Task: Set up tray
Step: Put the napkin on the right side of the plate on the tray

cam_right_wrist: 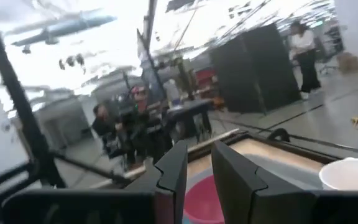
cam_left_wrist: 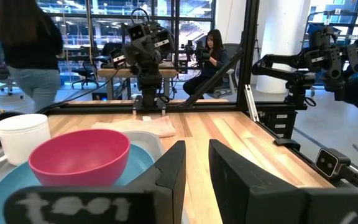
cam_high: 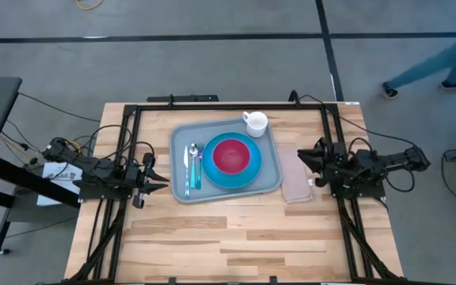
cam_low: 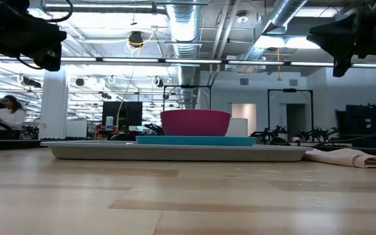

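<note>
The grey-blue tray lies flat at the table's middle. On it sits a round blue plate with a pink bowl resting in it. A white mug stands at the tray's far right corner, and cutlery lies on its left part. A beige folded napkin lies on the table right of the tray. My left gripper hovers open left of the tray, raised above the table. My right gripper hovers open over the napkin's far end. In the left wrist view, bowl and mug lie ahead of my left gripper.
A black frame runs along the table's far edge and down both sides beside the arm bases. Bare wood spans the near half of the table. Cables trail off the left edge. People are in the room beyond.
</note>
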You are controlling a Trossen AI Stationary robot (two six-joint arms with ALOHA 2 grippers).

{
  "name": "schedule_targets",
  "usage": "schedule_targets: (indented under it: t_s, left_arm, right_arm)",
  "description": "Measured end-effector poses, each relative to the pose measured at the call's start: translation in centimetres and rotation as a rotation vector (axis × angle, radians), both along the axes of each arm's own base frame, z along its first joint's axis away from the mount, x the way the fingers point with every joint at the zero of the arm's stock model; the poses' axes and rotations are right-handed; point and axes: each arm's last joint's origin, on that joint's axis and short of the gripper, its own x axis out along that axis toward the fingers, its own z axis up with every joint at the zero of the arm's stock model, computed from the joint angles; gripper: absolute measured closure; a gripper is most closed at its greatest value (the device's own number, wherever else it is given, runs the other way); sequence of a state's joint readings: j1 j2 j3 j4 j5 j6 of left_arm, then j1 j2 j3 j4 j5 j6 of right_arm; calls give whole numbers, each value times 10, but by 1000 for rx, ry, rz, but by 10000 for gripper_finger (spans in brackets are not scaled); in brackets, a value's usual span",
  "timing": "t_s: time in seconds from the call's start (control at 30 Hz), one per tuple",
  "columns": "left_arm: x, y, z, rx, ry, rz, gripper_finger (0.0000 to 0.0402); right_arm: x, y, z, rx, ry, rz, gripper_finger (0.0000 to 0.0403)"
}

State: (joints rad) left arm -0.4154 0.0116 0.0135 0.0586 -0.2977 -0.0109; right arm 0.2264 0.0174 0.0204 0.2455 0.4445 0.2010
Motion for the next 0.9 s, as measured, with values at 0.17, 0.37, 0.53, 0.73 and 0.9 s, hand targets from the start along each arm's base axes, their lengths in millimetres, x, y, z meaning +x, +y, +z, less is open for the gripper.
schedule_targets:
  t_s: [0.17, 0.37, 0.53, 0.73, 0.9]
  left_arm:
    - [0, 0, 0, 0, 0, 0, 343]
    - [0, 0, 0, -1, 0, 0, 343]
    - [0, 0, 0, -1, -1, 0, 343]
    - [0, 0, 0, -1, -1, 0, 343]
    - [0, 0, 0, -1, -2, 0, 343]
  right_arm:
    - [1, 2, 14, -83, 22, 35, 314]
    - [3, 2, 37, -145, 127, 31, 260]
    - [8, 3, 31, 42, 359, 57, 214]
    - [12, 4, -3, 323, 677, -21, 191]
    - [11, 4, -22, 481, 851, -145, 194]
